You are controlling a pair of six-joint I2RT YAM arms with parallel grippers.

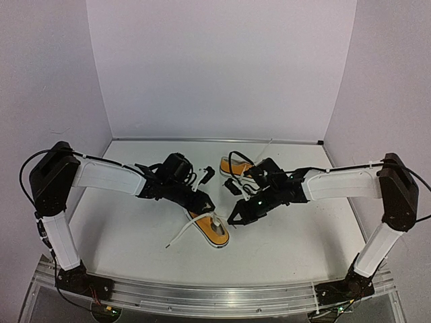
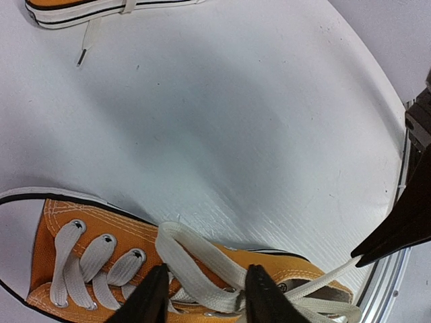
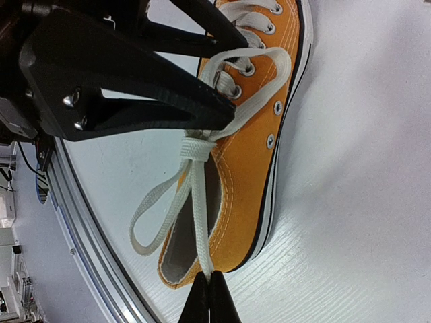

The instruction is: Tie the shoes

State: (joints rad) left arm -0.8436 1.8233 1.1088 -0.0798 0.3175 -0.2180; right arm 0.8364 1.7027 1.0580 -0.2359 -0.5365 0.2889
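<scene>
The near shoe (image 1: 214,231) lies on the surface (image 1: 289,235) between both arms, with its toe under the left arm and its heel toward the right. The left fingers (image 2: 153,299) stand half open above its tongue, straddling a lace loop (image 2: 195,259). The right fingers (image 3: 202,303) are pressed together on a lace strand (image 3: 199,215) pulled taut past the heel from the knot (image 3: 196,149). The other shoe (image 1: 232,165) sits beyond the near shoe.

A white table (image 1: 135,235), aluminium rail (image 1: 215,293) along its near edge, sits between plain pale lavender walls (image 1: 222,67).
</scene>
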